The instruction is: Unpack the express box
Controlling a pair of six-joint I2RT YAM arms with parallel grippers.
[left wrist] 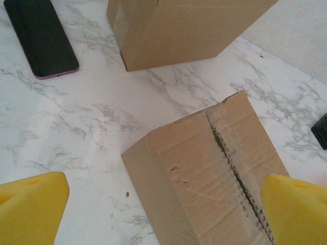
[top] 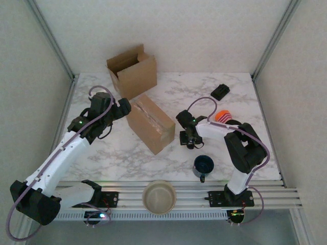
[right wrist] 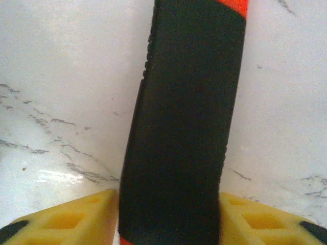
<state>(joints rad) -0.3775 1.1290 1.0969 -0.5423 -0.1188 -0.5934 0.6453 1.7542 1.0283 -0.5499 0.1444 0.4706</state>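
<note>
The sealed brown express box [top: 150, 124] lies at the table's middle, its taped seam running along the top [left wrist: 214, 173]. My left gripper [top: 122, 108] hovers at the box's left end, open wide, with its yellow fingers [left wrist: 30, 206] astride the box's corner and nothing between them. To the right of the box, my right gripper [top: 190, 139] points down at the marble. Its yellow fingers [right wrist: 66, 219] press both sides of a black tool with orange ends [right wrist: 184, 127], which lies against the tabletop.
An open empty-looking carton [top: 133, 71] stands at the back left. A black phone [left wrist: 43, 38] lies left of it. A small black object [top: 220, 92] sits back right, an orange item [top: 223, 116] behind the right arm, a dark blue mug [top: 203, 166] and a beige bowl [top: 159, 196] at the front.
</note>
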